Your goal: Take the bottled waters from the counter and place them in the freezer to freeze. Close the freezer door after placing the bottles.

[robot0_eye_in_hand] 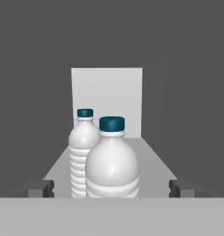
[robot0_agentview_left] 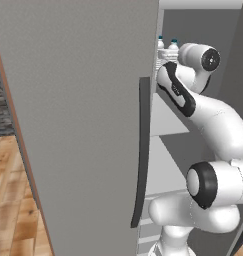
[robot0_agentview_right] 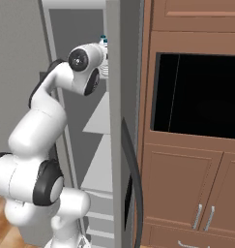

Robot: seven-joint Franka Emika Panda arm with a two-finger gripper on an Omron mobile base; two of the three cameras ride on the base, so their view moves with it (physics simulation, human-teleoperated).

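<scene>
Inside the freezer, two bottled waters are seen standing upright on a pale upper shelf. The nearer bottle is set at the shelf's front edge, and the second bottle is placed just behind it and to its left, partly overlapped. Both dark teal caps are fitted. The fingers are spread wide on either side of the nearer bottle and are clear of it; nothing is held by the gripper. The freezer door is observed standing open, its dark bar handle facing away from the arm. A brown wooden cabinet with a black oven recess is noted beside the freezer. Wooden flooring is visible beyond the door.
</scene>
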